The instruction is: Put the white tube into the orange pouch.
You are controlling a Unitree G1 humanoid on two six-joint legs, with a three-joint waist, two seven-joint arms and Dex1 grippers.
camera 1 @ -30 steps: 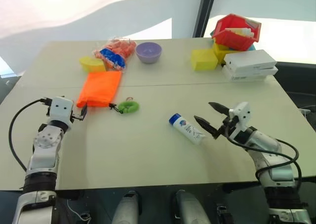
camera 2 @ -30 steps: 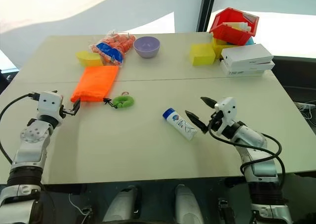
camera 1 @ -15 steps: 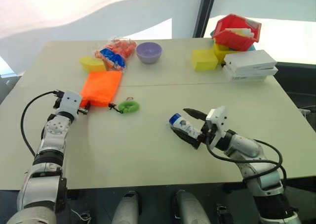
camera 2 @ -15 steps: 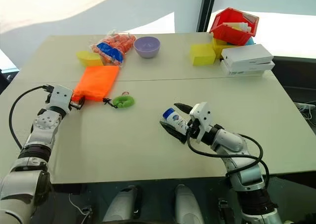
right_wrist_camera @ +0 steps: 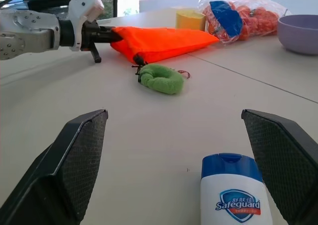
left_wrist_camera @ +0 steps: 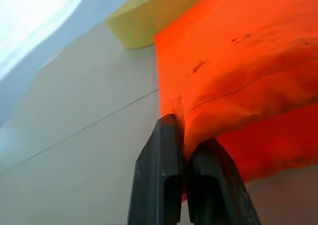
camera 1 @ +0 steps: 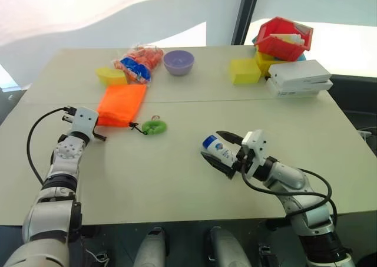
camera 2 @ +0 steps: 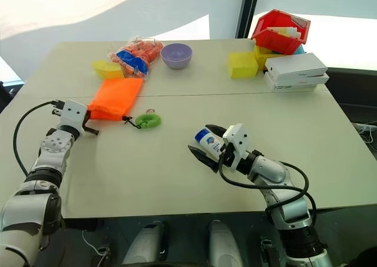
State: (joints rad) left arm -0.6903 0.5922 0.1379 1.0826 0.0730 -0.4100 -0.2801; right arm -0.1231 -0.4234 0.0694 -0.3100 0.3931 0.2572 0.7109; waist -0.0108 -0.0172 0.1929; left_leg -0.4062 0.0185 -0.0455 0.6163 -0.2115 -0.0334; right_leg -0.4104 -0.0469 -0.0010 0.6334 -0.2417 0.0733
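Orange fabric is bunched between the two black fingers of the left gripper, which are clamped tight on the near corner of the orange pouch; the pouch otherwise lies flat on the pale table, its black cord leading to a green coiled ring just beside its near right corner. Off to the right, the white tube lies on its side on the table with its blue cap pointing toward the far-left, well apart from the pouch. The right gripper sits level at the tube with its jaws spread wide, one finger on either side of the tube's body, neither visibly pressing on it. Behind the pouch are a yellow sponge, a clear bag of orange items and a purple bowl. At the far right corner stand a yellow block, stacked white boxes and a red bin.
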